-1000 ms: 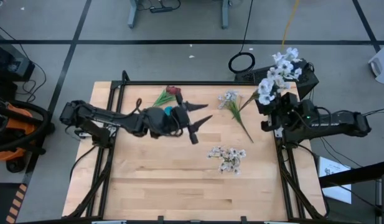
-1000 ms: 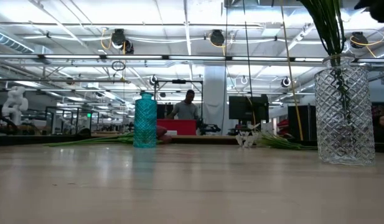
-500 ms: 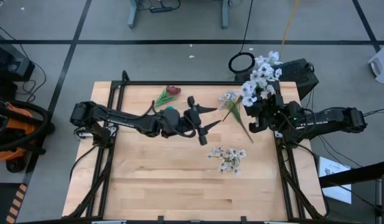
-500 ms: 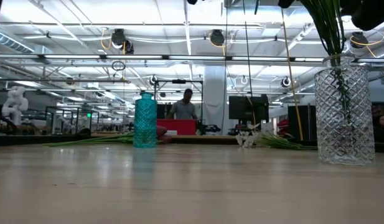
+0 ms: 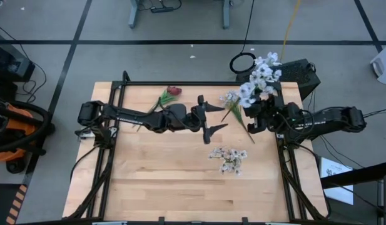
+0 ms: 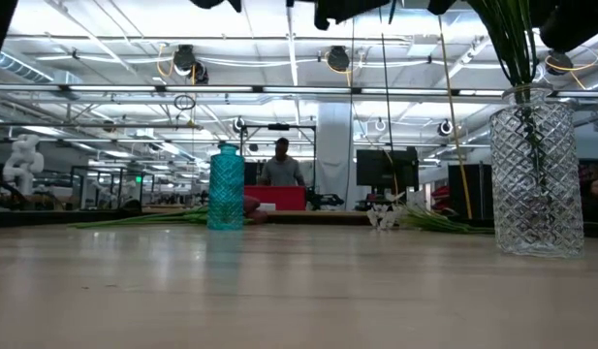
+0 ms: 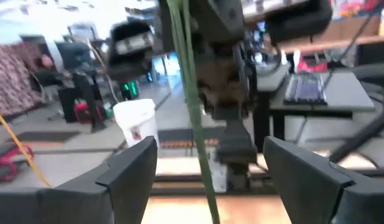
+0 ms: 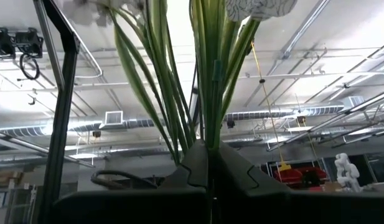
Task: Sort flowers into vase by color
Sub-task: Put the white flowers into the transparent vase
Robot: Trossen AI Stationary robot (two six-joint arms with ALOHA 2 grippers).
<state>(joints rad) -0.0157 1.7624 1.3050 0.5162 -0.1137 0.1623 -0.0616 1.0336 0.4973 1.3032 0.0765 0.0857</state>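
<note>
White flowers [image 5: 256,78] in clear vase [image 6: 537,179]

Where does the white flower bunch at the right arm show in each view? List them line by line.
High view: white flower bunch at upper right, by the right gripper.
Low view: out of sight, held up above the picture.
Left wrist view: a green stem crosses mid-picture, likely this bunch.
Right wrist view: stems at centre, clamped between the fingers.
Shared landmark: the right gripper.
</note>
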